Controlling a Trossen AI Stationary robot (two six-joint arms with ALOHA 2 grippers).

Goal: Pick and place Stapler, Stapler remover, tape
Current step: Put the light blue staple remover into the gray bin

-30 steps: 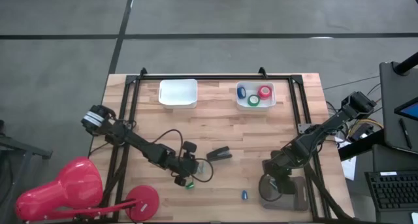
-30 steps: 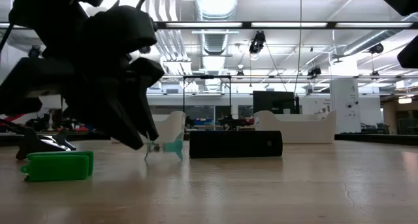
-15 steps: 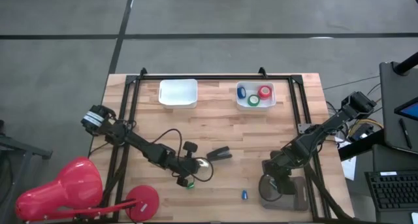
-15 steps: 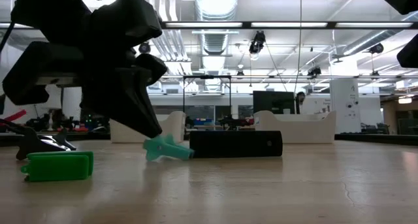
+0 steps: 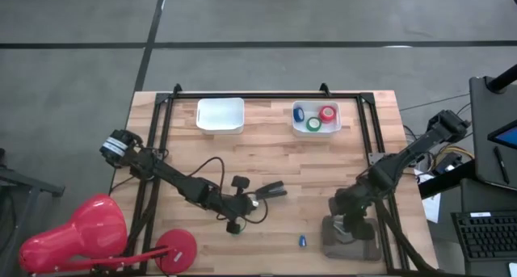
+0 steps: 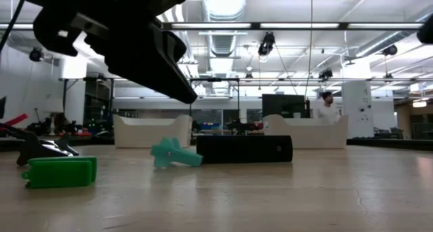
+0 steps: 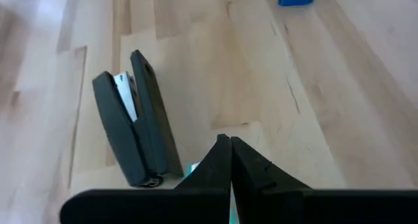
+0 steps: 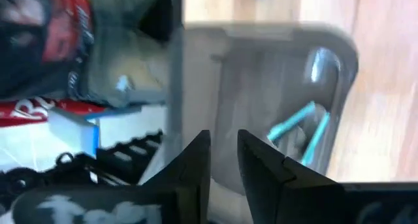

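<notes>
Stapler (image 7: 134, 129), no legible label

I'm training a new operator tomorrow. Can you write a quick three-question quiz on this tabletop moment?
1. True or false: the left gripper is shut.
2. Which tray holds the tape rolls: A) the one nearer the right arm, B) the one nearer the left arm, C) neither?
3. Fill in: in the left wrist view, the black object lying on the wood just ahead of the fingers is the ____.

Key: 1 true. 2 A; the other white tray looks empty. 3 stapler.
</notes>
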